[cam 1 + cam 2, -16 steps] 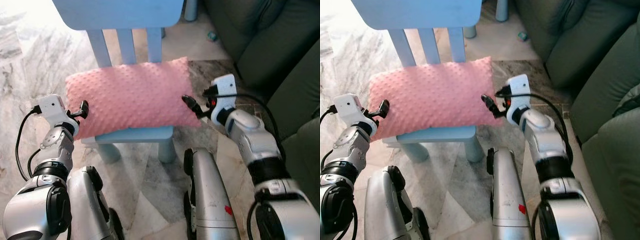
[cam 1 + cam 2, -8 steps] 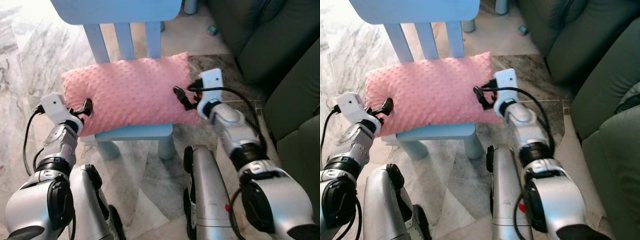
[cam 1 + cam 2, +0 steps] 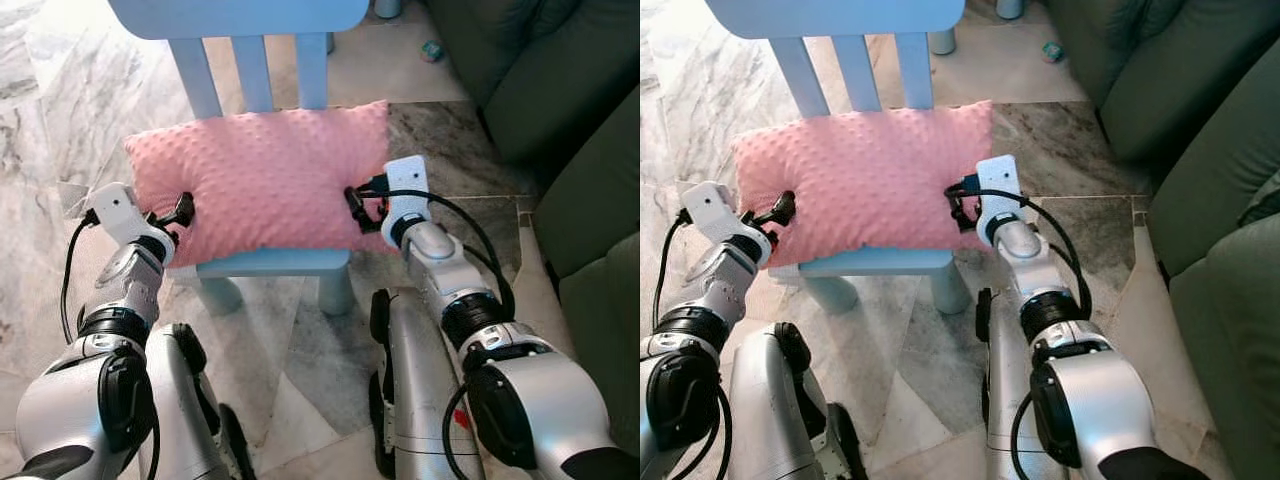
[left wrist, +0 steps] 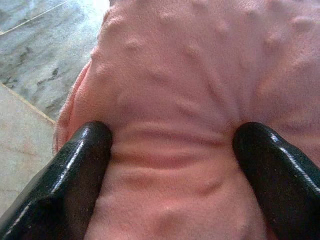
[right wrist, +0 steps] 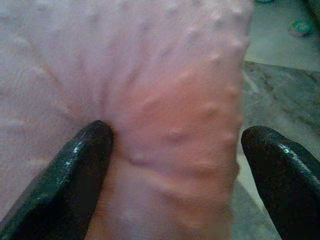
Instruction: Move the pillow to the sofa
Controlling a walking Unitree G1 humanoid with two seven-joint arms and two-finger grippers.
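- Both hands have closed in on the pillow (image 3: 262, 178) over the last second: a second ago each hung just off an end, now each is pushed into the fabric.
- Left hand (image 3: 180, 211): at the pillow's left end, fingers (image 4: 82, 167) spread with a fold of pink fleece bulging between them. Pressed in, not yet pinched, as I read it.
- Right hand (image 3: 354, 201): at the pillow's right end, near the front corner. Wrist view has its fingers (image 5: 82, 175) wide apart, one dug into the cover, the other standing clear of the edge. Open too.
- Pillow lies flat on the seat of the blue chair (image 3: 272, 263), against the back slats. Not lifted.
- Sofa (image 3: 560, 90), dark green, sits beyond and to my right, across bare marble floor (image 3: 60, 90).
- Meaning: approach done, squeeze is next. I judge both sets of fingers must close before any lift; soft filling may slip out of a shallow bite.
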